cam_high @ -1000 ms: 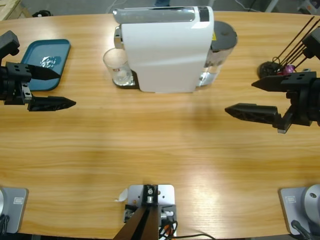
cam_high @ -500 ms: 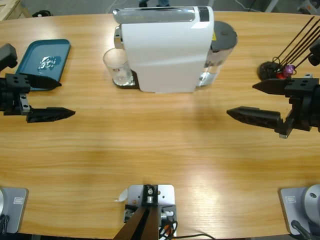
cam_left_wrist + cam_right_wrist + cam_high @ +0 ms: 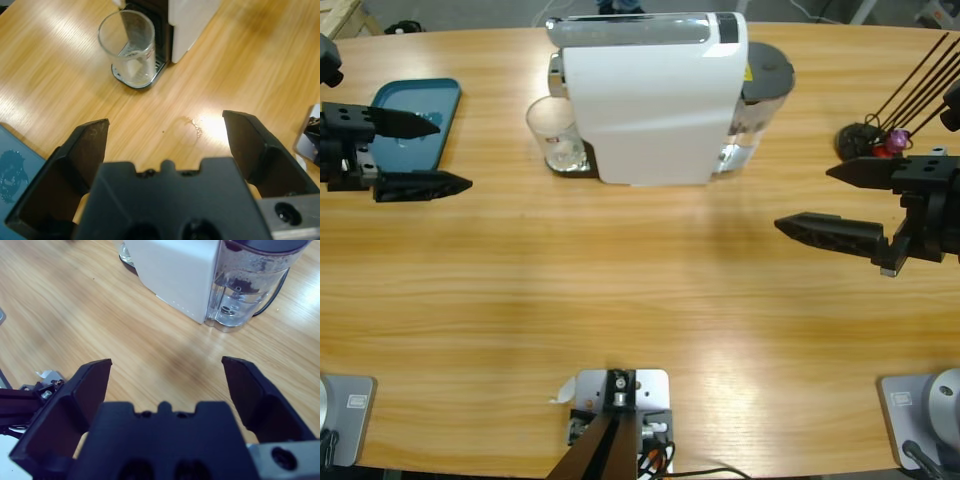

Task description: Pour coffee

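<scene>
— How are the jaws of the left gripper (image 3: pixel 425 153) set?
— They are spread wide, and nothing is held or touched; bare counter (image 3: pixel 620 290) is seen between them, with the glass (image 3: pixel 128 49) farther ahead.
— And the right gripper (image 3: pixel 840 200)?
— Its jaws are likewise parted wide and empty, above the wood, well apart from the machine.
— Where is the glass placed?
— It stands upright on the drip tray at the left side of the white coffee machine (image 3: pixel 655 95); no coffee is seen in it. A clear water tank (image 3: pixel 252 282) is fitted at the machine's other end.
— What else is found on the counter?
— A blue tray (image 3: pixel 415 115) lies behind the left gripper, and a dark holder with thin sticks (image 3: pixel 880 125) sits beyond the right gripper.
</scene>
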